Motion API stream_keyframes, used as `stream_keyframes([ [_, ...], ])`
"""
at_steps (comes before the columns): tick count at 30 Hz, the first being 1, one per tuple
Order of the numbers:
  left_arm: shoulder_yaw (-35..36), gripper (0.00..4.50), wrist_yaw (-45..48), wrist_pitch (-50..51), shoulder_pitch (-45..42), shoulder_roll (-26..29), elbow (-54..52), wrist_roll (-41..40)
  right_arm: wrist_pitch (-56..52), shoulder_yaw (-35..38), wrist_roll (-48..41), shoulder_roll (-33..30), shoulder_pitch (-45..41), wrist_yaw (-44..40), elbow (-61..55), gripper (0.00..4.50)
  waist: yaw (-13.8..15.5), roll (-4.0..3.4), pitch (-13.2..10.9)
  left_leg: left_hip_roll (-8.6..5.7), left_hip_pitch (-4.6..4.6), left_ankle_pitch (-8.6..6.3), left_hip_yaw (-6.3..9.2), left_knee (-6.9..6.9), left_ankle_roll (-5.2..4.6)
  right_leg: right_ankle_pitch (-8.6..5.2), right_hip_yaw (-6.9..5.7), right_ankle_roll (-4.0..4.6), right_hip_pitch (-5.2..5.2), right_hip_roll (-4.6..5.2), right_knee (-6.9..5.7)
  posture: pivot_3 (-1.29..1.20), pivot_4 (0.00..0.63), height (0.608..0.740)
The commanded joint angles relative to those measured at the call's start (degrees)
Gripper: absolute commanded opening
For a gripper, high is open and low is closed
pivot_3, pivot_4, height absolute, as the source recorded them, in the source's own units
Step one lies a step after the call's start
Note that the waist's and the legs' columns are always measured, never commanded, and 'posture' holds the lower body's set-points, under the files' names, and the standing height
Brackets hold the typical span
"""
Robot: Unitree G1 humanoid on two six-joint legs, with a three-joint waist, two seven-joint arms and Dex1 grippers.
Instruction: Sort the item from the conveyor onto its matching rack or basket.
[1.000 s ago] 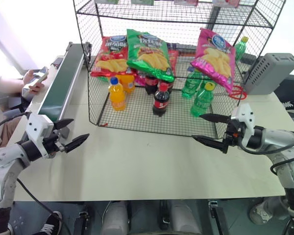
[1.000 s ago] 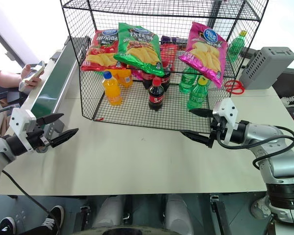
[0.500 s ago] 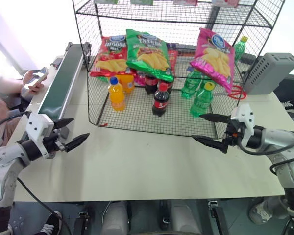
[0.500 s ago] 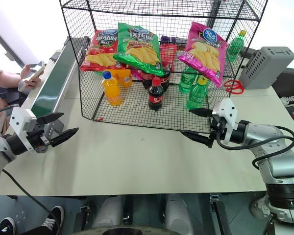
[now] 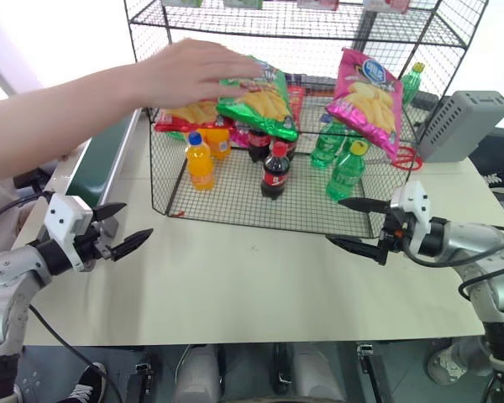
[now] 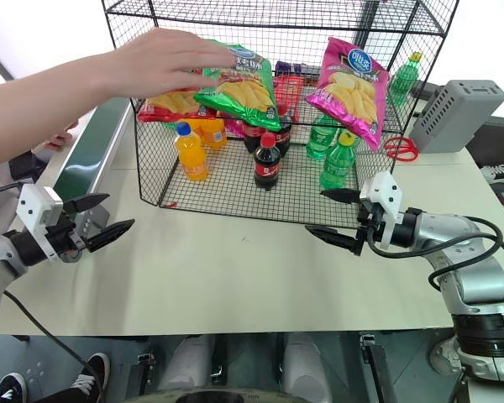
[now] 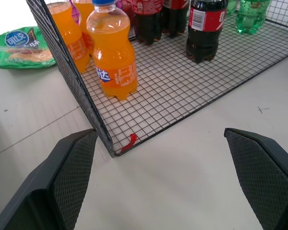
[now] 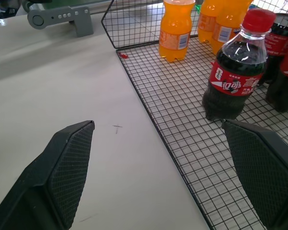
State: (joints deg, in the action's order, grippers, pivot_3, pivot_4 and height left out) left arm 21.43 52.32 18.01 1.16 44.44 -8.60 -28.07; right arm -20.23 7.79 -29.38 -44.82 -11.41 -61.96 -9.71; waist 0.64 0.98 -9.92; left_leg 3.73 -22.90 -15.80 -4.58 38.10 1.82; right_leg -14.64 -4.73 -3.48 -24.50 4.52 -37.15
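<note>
A magenta-pink chip bag [image 5: 369,98] leans inside the black wire rack [image 5: 235,201], on its right side. A person's hand [image 5: 193,71] reaches over the red and green bags. Both claws, left [image 5: 119,230] and right [image 5: 355,224], hover open above the tabletop [image 5: 252,285].

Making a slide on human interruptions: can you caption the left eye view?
A person's hand reaches over the red chip bag in the rack while both open grippers wait.
</note>
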Motion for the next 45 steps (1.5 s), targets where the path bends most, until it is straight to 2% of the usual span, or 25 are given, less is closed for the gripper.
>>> stream_keyframes([
  [1,1.01,4.50,0.01,-0.83,-0.08,0.35,-1.24,-0.14,1.20,0.75,-0.16,0.29,-1.01,-0.08,-0.37,4.43,0.02,0.00,0.00,0.00,0.00,0.00,0.00,0.00,0.00,0.00,0.00,0.00,0.00,0.00,0.00,0.00,0.150,0.740],
  [11,1.32,4.50,0.32,-0.57,0.45,0.89,-1.62,-0.16,0.55,0.59,-0.67,0.41,-1.05,0.05,-1.16,4.43,0.01,0.00,0.00,0.00,0.01,0.00,0.00,0.00,0.00,0.00,0.00,0.00,0.00,0.00,-0.01,0.00,0.150,0.740],
  [16,-0.13,4.50,-0.83,-1.81,-2.52,0.44,-0.20,1.20,2.06,0.23,0.04,0.96,0.19,-0.33,-0.74,4.43,0.05,0.00,0.00,0.00,0.01,0.00,0.00,0.00,0.00,0.00,0.00,0.00,0.00,0.00,-0.02,0.00,0.150,0.740],
  [33,-0.94,4.50,-3.11,-3.69,-1.88,-2.98,-1.54,2.44,5.47,-1.52,2.57,0.76,-3.68,-3.68,5.05,4.43,-0.01,0.00,0.00,0.00,0.04,0.00,-0.01,0.02,0.00,0.01,0.00,-0.01,0.02,-0.01,-0.05,0.00,0.150,0.740],
  [45,-0.27,4.50,-0.84,-4.85,-2.22,-2.97,-1.07,0.85,4.86,-1.96,2.79,0.81,-6.08,-5.26,6.66,4.43,-0.03,0.00,0.00,0.00,0.05,0.00,-0.01,0.02,0.00,0.01,0.00,0.00,0.02,-0.01,-0.06,0.00,0.150,0.740],
])
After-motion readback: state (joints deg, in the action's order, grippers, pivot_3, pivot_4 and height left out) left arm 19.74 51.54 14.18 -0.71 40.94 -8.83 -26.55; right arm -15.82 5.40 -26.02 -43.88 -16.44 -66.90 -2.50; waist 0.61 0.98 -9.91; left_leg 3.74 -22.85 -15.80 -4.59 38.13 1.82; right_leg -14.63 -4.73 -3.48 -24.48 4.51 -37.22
